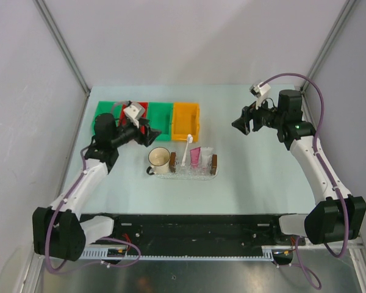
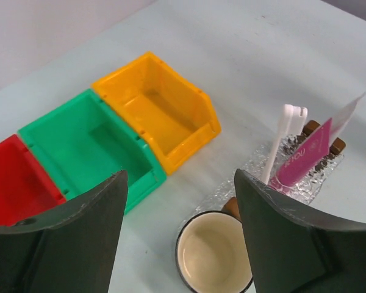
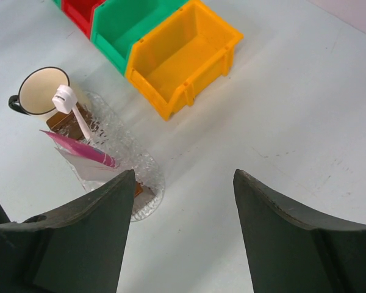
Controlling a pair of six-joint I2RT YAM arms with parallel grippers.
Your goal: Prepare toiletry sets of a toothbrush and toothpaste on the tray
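Step judged late or complete: toothbrush (image 1: 187,149) and pink toothpaste (image 1: 195,157) stood leaning in the tray (image 1: 214,162) with a white tube (image 1: 206,156) beside them. The tray sat near mid-table, just nearside of the orange bin (image 1: 185,121) in the far-edge row, and no loose brush or tube showed in the bins. Next move probably called only for keeping both arms off the tray so nothing tipped. Left gripper (image 1: 151,135) hovered near the cup (image 1: 158,160) and right gripper (image 1: 241,125) hovered toward the right edge, both spread wide, holding and touching nothing.
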